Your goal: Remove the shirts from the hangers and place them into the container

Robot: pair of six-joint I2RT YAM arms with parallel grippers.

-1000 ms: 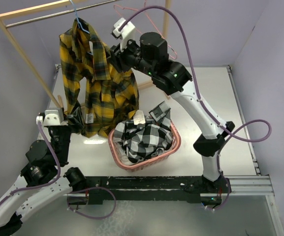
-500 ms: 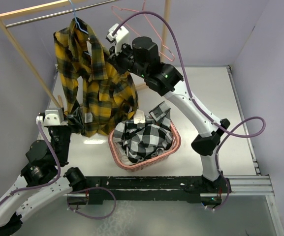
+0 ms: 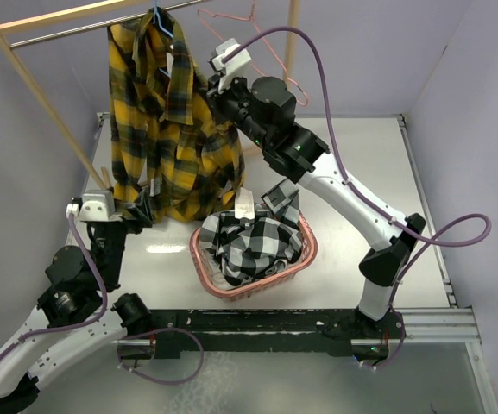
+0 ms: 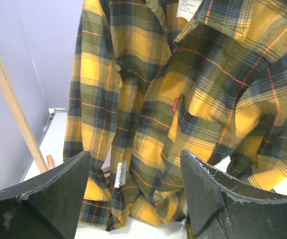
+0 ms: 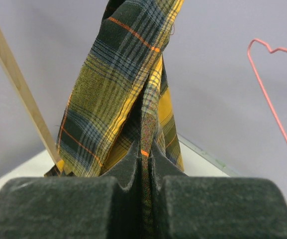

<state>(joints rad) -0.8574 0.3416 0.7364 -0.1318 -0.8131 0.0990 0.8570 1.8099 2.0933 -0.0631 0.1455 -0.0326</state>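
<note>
Top external view. The yellow plaid shirt [image 3: 167, 147] hangs at far left from the light blue hanger [image 3: 158, 15], hooked over the metal rod [image 3: 67, 30] of the wooden rack [image 3: 46, 95]. The right gripper [image 3: 214, 88], raised off the table [image 3: 361, 172], is clamped on the shirt's right edge. The left gripper [image 3: 136, 211] sits low at the shirt's hem, jaws spread. The pink basket [image 3: 231, 291] stands near centre and contains the black and white shirt [image 3: 253, 246] (crumpled, with part draped over the far rim).

Left wrist view. The two fingers [image 4: 58, 184] stand wide apart with nothing between them; the yellow shirt fills the frame just beyond them, its hem hanging free above the table. Whether the fingertips touch the cloth cannot be told.

Right wrist view. The fingers [image 5: 128, 169] are pressed together on a vertical fold of yellow plaid. The pink hanger [image 5: 268, 99] hangs bare at right.
</note>
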